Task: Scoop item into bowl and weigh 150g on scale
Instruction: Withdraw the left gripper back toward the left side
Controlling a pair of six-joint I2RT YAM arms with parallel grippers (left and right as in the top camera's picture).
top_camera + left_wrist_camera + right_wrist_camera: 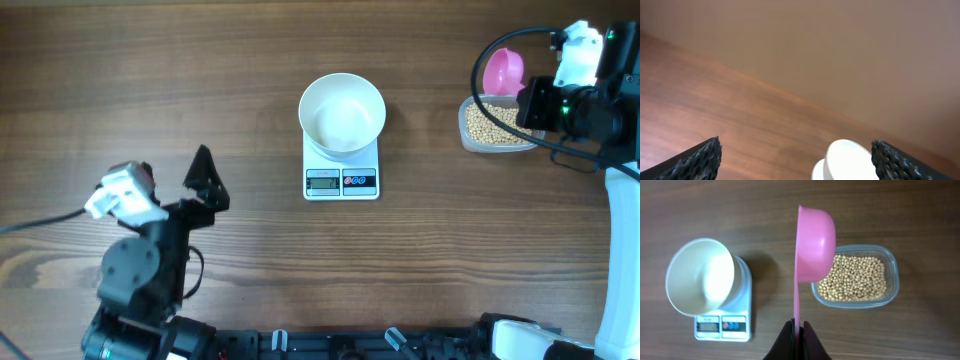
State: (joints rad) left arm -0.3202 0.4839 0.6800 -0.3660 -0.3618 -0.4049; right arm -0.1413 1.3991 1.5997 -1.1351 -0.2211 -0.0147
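Note:
The white bowl (342, 113) stands on the white scale (341, 180) in the middle of the table, and I see nothing in it. My right gripper (798, 335) is shut on the thin handle of a pink scoop (815, 242), which is turned on its side above the left end of a clear tub. The tub holds the tan beans (855, 277). From overhead, the scoop (503, 72) hangs at the tub's far left corner beside the right gripper (528, 100). My left gripper (200, 175) stands open and empty to the left of the scale, its fingers (700, 160) wide apart, with the bowl (847, 160) ahead.
The clear plastic tub (468, 128) sits at the right side of the table, near the right arm. The scale's display and buttons (722, 325) face the front edge. Bare wooden tabletop (200, 70) lies to the left of the scale.

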